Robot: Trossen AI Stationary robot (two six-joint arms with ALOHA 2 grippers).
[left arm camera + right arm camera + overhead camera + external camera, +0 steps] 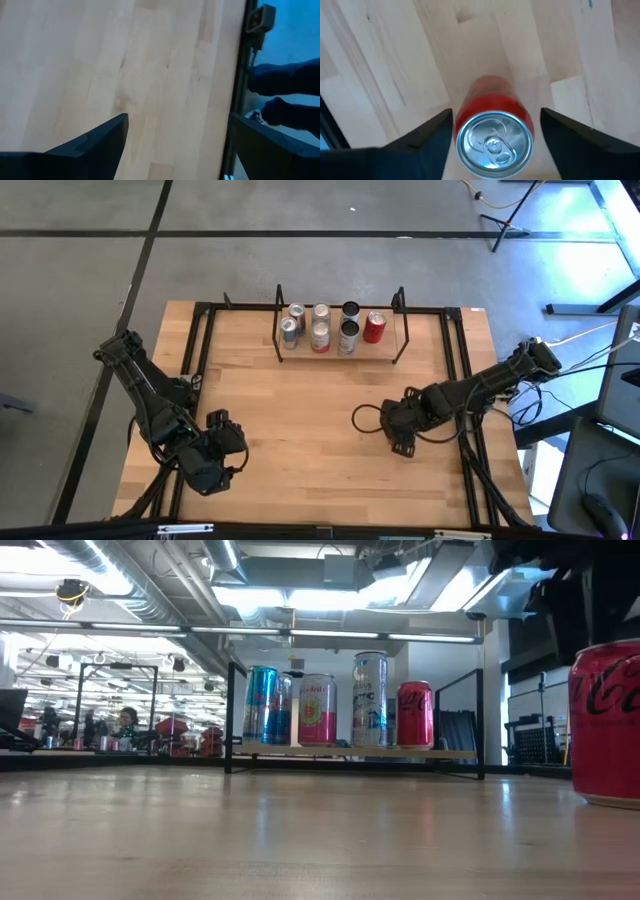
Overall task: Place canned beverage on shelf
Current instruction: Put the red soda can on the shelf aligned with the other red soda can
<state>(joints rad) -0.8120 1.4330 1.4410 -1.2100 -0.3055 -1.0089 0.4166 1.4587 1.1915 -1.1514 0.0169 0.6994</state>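
Our right gripper (492, 132) hangs spread over the upright red can (494, 135), a finger on either side, neither touching it. We judge the can stiff, smooth, slippery and top-heavy if full, so we would pinch it across the mid-wall, never the rim. The low view shows the can standing on the table (300, 840), well short of the shelf (340, 352); the high view hides it under the arm. Our left gripper (175, 145) waits open near the table's front-left corner.
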